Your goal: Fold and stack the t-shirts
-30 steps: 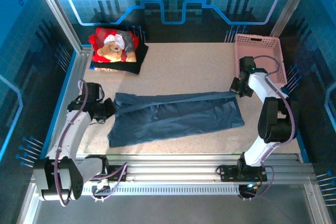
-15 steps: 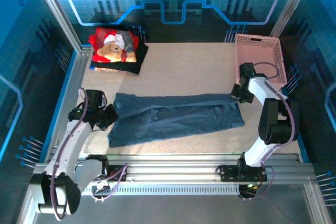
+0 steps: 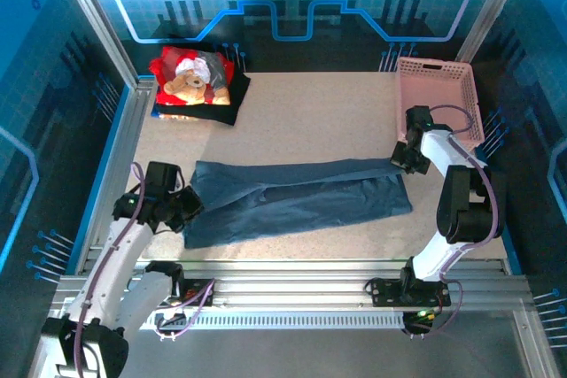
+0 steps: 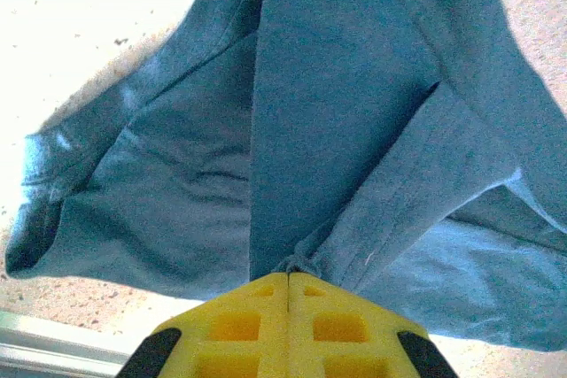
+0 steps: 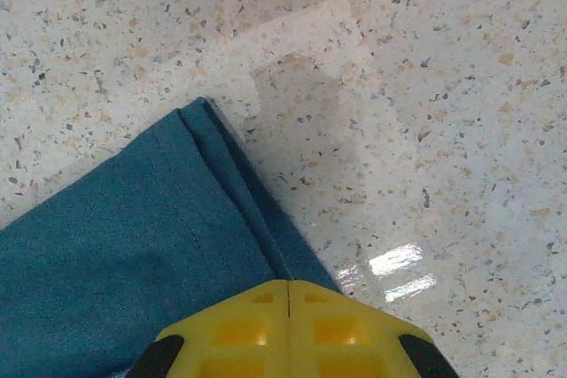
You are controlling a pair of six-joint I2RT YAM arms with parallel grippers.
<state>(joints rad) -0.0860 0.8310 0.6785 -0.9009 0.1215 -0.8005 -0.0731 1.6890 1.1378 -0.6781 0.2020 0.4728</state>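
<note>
While two shirts already sit stacked at the far left corner of the speckled stone-look worktop (image 3: 310,121), the third lies only partly folded between two robot arms. The red cloth t-shirt with a teddy-bear print (image 3: 168,64) rests folded on top of the folded black cloth t-shirt (image 3: 217,114), whose edge shows beneath it on the near and right sides. That pair looks finished.

The plain slate-blue cloth t-shirt (image 3: 301,196) stretches as a long band from left to right across the middle of the worktop. Its far edge is turned over toward the near side in what appears to be a first lengthwise fold, and it is creased and uneven at the left end.

The left end effector (image 3: 186,205) has its yellow jaws pressed together on a bunched ridge of blue fabric at the shirt's left end. In the left wrist view the cloth (image 4: 337,112) fans away from that pinch. The right end effector (image 3: 400,158) is likewise clamped on the shirt's far right corner, where the doubled hem (image 5: 239,192) runs straight into its closed tips. A pink plastic lattice basket (image 3: 438,64) stands at the far right, just beyond that arm.

By this showing the job is roughly two-thirds done. The blue shirt likely needs its long fold settled flat and one or more crosswise folds to make a packet. It then has to be carried to the far left pile.
</note>
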